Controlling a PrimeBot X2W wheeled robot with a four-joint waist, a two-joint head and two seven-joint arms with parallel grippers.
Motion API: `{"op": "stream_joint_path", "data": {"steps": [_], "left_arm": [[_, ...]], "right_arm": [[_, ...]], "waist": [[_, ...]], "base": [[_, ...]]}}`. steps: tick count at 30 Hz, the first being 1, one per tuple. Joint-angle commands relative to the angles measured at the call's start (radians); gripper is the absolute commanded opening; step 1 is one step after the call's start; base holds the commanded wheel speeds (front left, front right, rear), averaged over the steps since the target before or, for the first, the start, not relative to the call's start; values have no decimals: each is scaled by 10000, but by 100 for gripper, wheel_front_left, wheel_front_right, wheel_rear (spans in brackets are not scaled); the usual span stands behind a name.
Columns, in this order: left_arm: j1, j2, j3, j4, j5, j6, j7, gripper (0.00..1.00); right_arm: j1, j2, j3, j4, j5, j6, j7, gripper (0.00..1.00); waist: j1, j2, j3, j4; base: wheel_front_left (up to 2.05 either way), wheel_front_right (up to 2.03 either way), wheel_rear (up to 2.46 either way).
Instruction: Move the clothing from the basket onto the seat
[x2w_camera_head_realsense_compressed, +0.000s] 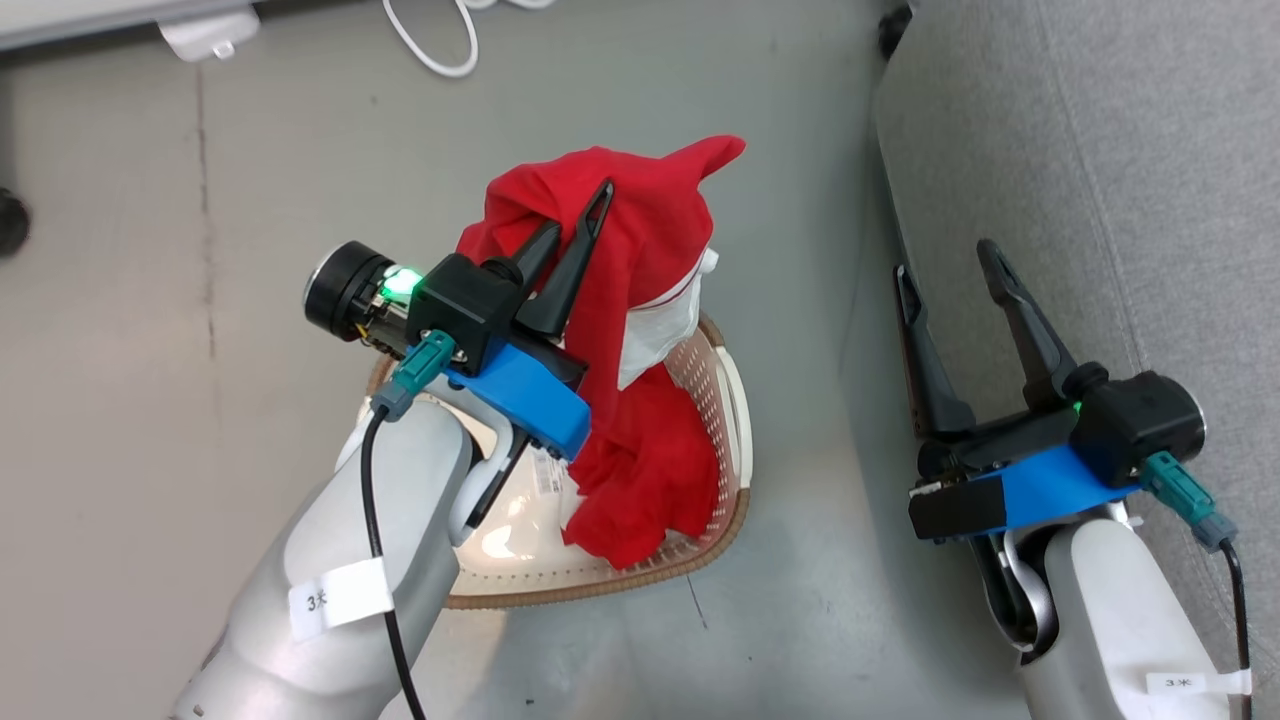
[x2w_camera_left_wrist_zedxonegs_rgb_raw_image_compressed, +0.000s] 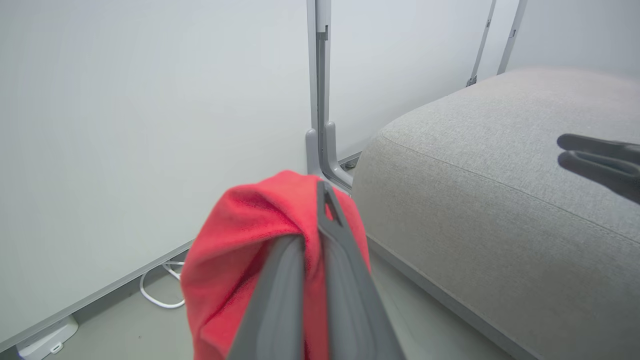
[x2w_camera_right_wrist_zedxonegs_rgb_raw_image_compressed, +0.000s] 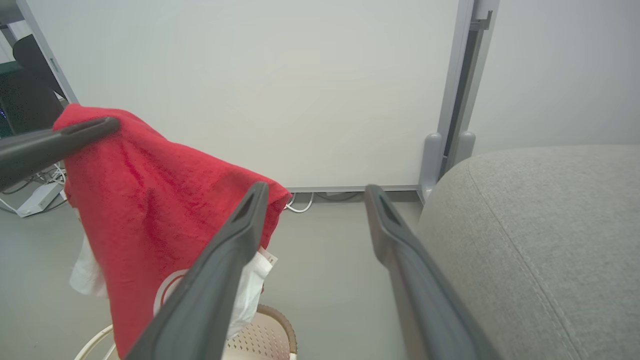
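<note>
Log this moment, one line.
left gripper shut on clothing, held over basket | right gripper open, empty, by seat | transfer not yet done

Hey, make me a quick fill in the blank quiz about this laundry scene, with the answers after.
The left gripper is shut on ____ clothing. Below the clothing sits a cream ____ with a brown rim. The right gripper is ____ and holds nothing. The grey seat lies on the robot's ____ side.
Missing words: red; basket; open; right.
</note>
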Motion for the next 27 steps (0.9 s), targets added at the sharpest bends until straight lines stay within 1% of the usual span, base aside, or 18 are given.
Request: {"op": "stream_joint_path", "data": {"steps": [1, 8, 13, 21, 27], "left_arm": [[113, -91, 150, -214, 115, -46, -49, 0], [63, -387, 182, -706, 444, -64, -49, 0], [-153, -566, -22, -893, 325, -71, -51, 0], [-367, -649, -350, -838, 18, -72, -50, 0], [-337, -649, -544, -725, -126, -73, -50, 0]], "right_arm": [[191, -37, -17, 72, -25, 4, -39, 100], [721, -37, -38, 274, 115, 4, -39, 100], [1152, -39, -142, 393, 145, 4, -39, 100], [1661, -37, -170, 478, 219, 4, -39, 100], [1877, -37, -149, 511, 247, 4, -39, 100]], "waist": [[2, -1, -617, 222], [2, -1, -1665, 356], [2, -1, -2286, 520], [2, -1, -2953, 723], [2, -1, -3253, 766]], "base": [[0, 0, 0], [0, 0, 0], [0, 0, 0], [0, 0, 0], [0, 0, 0]]}}
